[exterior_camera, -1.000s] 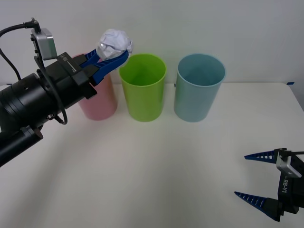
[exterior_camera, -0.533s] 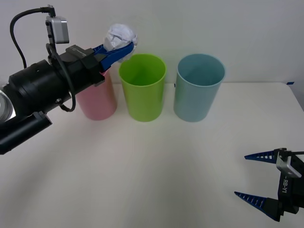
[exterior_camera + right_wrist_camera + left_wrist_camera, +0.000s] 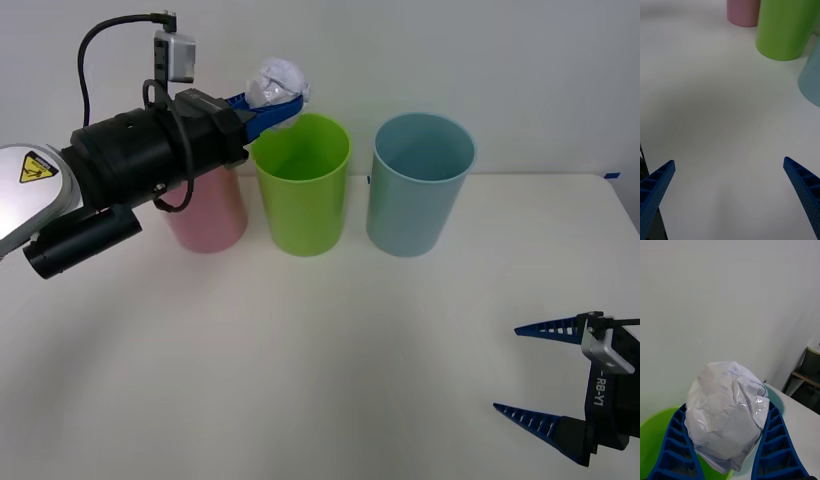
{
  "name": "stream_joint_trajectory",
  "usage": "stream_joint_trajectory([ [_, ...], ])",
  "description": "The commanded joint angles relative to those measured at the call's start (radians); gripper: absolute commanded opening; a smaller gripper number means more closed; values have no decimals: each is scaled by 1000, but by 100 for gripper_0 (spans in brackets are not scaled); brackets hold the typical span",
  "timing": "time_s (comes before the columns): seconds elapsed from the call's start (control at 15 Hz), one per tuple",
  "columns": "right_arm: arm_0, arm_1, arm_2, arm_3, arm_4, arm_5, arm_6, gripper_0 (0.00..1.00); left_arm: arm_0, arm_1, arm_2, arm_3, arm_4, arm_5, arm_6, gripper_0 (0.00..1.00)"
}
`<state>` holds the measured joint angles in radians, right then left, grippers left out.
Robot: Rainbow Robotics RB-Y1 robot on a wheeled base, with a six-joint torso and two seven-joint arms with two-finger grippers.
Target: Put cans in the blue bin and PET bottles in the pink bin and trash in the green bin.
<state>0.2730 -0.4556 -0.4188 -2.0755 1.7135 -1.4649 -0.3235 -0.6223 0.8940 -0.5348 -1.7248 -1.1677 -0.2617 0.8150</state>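
A white table (image 3: 300, 350) is standing against a plain pale wall, and in the front view three tall cup-shaped bins are lining up near its far edge: the pink bin (image 3: 212, 215) on the left, the green bin (image 3: 301, 185) in the middle, just beside it, and the blue bin (image 3: 418, 185) on the right, with a small gap after the green one. The left gripper (image 3: 272, 107) is reaching in from the left above the pink bin, its blue ribbed fingers clamping the trash (image 3: 279, 82), a crumpled whitish wad that is hanging in the air just over the near-left part of the green bin's rim. The right gripper (image 3: 528, 368) is sitting low at the near right corner of the table, well apart from the bins, with its fingers spread wide and gripping nothing. In the right wrist view, the two blue fingertips (image 3: 658, 183) are standing far apart over bare table, and the pink bin (image 3: 742, 13), green bin (image 3: 786, 30) and blue bin (image 3: 811, 80) are showing farther off. In the left wrist view, the left gripper (image 3: 728, 444) is squeezing the trash (image 3: 728, 423) from both sides, the wrinkled wad is bulging up between the fingers, and the green bin (image 3: 657, 438) is lying right beneath it, with a sliver of the blue bin (image 3: 775, 400) beyond.
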Motion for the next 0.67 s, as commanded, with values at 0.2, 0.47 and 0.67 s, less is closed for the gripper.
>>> stream_joint_trajectory([
  [0.2, 0, 0, 0, 0, 0, 0, 0, 100, -76, 0, -82, 65, -3, 12, 7, 0],
  [0.47, 0, 0, 0, 0, 0, 0, 0, 100, -174, 0, -155, 165, 3, 13, 18, 0],
  [0.67, 0, 0, 0, 0, 0, 0, 0, 100, -237, 0, -218, 238, 8, 21, 27, 0],
])
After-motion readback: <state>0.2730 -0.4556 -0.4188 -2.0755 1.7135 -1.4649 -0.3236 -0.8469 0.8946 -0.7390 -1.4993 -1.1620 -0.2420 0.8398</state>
